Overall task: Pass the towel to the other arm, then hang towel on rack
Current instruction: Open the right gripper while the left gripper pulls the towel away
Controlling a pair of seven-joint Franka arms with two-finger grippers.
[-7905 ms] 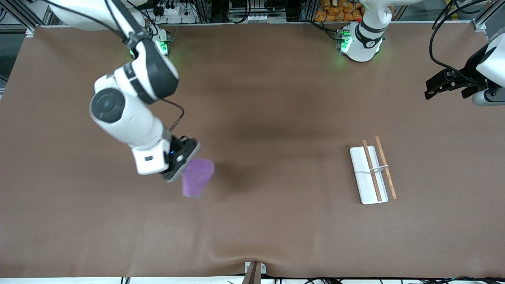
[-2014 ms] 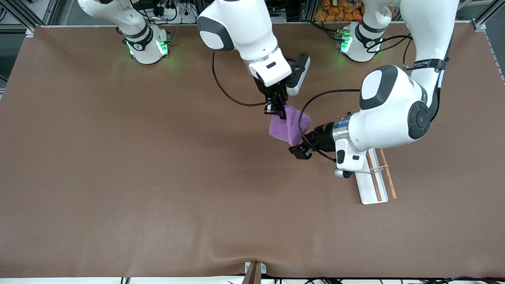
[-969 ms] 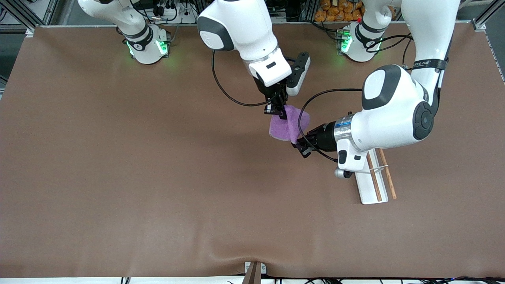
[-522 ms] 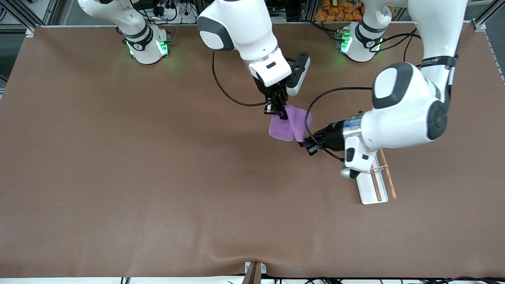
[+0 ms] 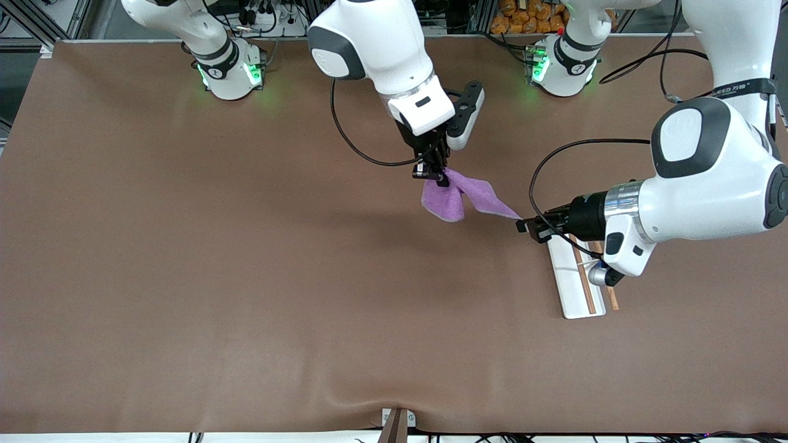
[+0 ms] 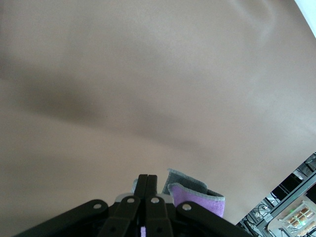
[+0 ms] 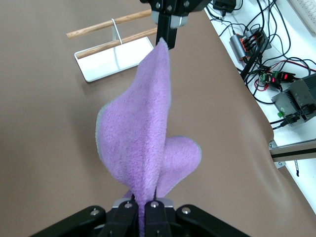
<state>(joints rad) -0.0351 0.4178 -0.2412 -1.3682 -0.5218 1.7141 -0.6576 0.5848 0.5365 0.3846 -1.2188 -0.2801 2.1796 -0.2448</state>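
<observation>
Right gripper (image 5: 434, 176) clamped on 1 end of towel (image 5: 452, 198), left gripper (image 5: 524, 225) pinching its opposite corner; cloth stretched mid-air between both over the surface (image 5: 246, 277). Rack (image 5: 572, 289) sits under the left wrist.

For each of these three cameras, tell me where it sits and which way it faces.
Front view: high across the table, facing both arms; right end effector and left end effector both grip the towel, near the rack.
Left wrist view: on the left wrist, showing its end effector.
Right wrist view: on the right wrist, showing its end effector.
All three share the towel.
</observation>
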